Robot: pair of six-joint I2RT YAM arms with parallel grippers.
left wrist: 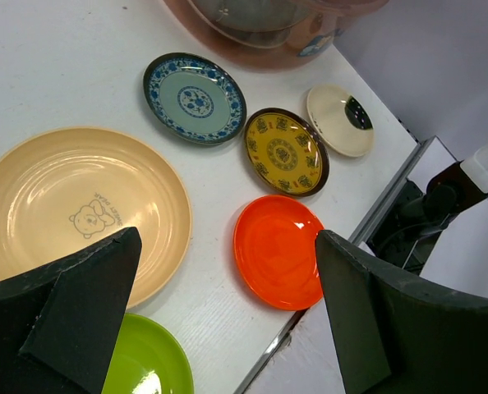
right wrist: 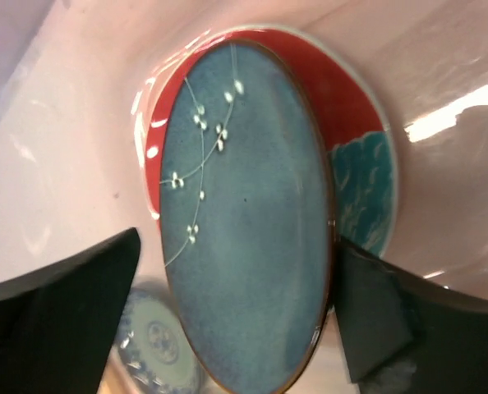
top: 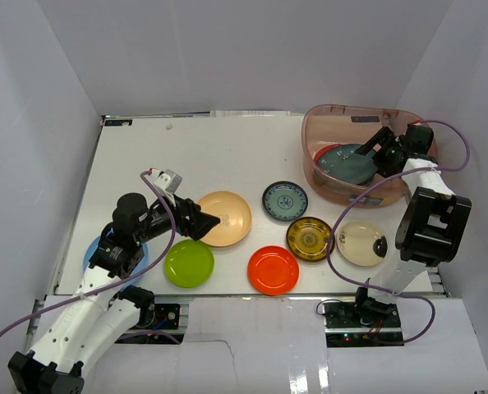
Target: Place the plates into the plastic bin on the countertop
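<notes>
The countertop (top: pixel 195 156) is a flat white rectangle; pale grey walls (top: pixel 227 49) close it at the left, the far side and the right. One plastic bin (top: pixel 310 148), translucent and pinkish-brown, stands at about 2 o'clock on the surface.

Seven plates lie flat on the countertop, each of them single:
- the tan plate (top: pixel 224 218) is a little left of the centre.
- the lime green plate (top: pixel 188 263) is at 7 o'clock.
- the orange-red plate (top: pixel 273 269) is at 6 o'clock.
- the blue-patterned plate (top: pixel 284 201) is near the centre.
- the brown-and-yellow plate (top: pixel 310 238) is at 5 o'clock.
- the cream plate (top: pixel 361 243) is at 4 o'clock.
- the light blue plate (top: pixel 90 253) is at 8 o'clock, mostly hidden under the left arm.

Two more plates are inside the bin; the dark teal plate (top: pixel 342 164) lies tilted on a red plate (right wrist: pixel 342 90) with a teal part.

There are two arms. The left gripper (top: pixel 203 222) hangs over the 9 o'clock edge of the tan plate; its jaws are spread wide and hold nothing. The right gripper (top: pixel 374 152) reaches into the bin from the 3 o'clock side; its jaws are also spread wide, and in the right wrist view the dark teal plate shows between them. I cannot tell if the fingers (right wrist: pixel 71 304) touch this plate.
</notes>
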